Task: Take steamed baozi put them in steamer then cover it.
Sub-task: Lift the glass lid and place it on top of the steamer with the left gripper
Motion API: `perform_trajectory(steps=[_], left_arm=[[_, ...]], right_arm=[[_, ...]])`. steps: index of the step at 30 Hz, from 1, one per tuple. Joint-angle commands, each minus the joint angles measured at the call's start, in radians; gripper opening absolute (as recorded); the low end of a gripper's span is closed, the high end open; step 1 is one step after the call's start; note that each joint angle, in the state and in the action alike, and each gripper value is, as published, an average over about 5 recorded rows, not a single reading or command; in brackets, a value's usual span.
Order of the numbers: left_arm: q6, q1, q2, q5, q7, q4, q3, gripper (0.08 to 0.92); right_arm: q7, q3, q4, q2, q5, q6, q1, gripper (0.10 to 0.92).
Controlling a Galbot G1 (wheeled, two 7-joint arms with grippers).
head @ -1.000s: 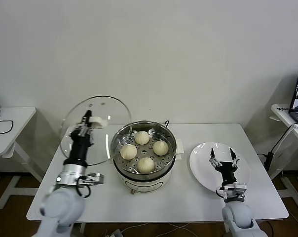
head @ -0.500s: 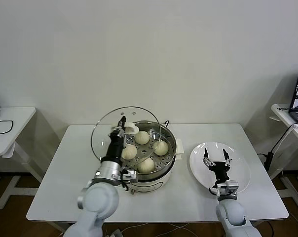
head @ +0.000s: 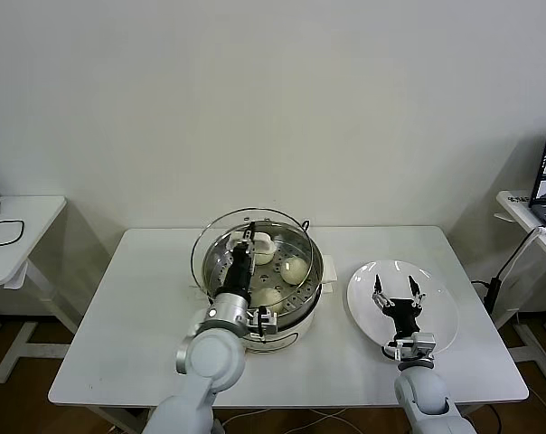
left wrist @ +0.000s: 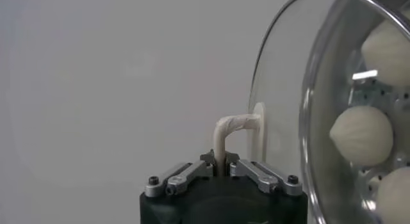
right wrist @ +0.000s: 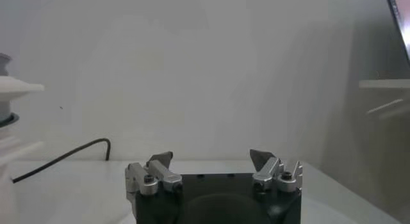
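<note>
Here we see the left gripper (head: 247, 237) clenched on the white handle (left wrist: 232, 130) of the glass lid (head: 248, 251), held tilted over the steamer (head: 264, 289) at mid-table. The buns (head: 293, 268) sit inside. The right gripper (head: 397, 296) hovers spread over the white plate (head: 440, 312).

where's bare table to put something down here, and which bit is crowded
Free: the table between its left edge and the steamer, and the front strip below steamer and plate. Crowded: the centre, where the left end effector holds the glass lid over the steamer, and the plate, under the open right end effector.
</note>
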State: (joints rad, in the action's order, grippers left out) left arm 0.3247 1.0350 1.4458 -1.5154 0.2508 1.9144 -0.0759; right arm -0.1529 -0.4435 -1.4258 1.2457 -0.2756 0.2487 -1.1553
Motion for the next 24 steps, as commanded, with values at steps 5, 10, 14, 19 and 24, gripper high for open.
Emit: perform_trajectory(steps=[5, 10, 14, 19, 24], left_arm=[[-0.003, -0.034, 0.033, -0.035, -0.003, -0.086, 0.032, 0.189], [-0.006, -0.034, 0.031, -0.034, -0.007, -0.101, 0.031, 0.189], [-0.006, -0.036, 0.033, -0.03, -0.014, -0.11, 0.032, 0.189], [-0.006, -0.037, 0.036, -0.028, -0.02, -0.112, 0.033, 0.189], [-0.004, -0.032, 0.029, -0.026, -0.016, -0.108, 0.034, 0.189]], right_arm=[[-0.001, -0.002, 0.006, 0.002, 0.008, 0.001, 0.001, 0.823], [0.0, -0.009, 0.011, -0.006, 0.009, 0.004, 0.0, 0.823], [0.0, -0.013, 0.013, -0.011, 0.01, 0.004, 0.0, 0.823], [0.001, -0.014, 0.015, -0.011, 0.013, 0.005, 0.0, 0.823], [0.001, -0.013, 0.02, -0.011, 0.018, 0.008, 0.002, 0.823]])
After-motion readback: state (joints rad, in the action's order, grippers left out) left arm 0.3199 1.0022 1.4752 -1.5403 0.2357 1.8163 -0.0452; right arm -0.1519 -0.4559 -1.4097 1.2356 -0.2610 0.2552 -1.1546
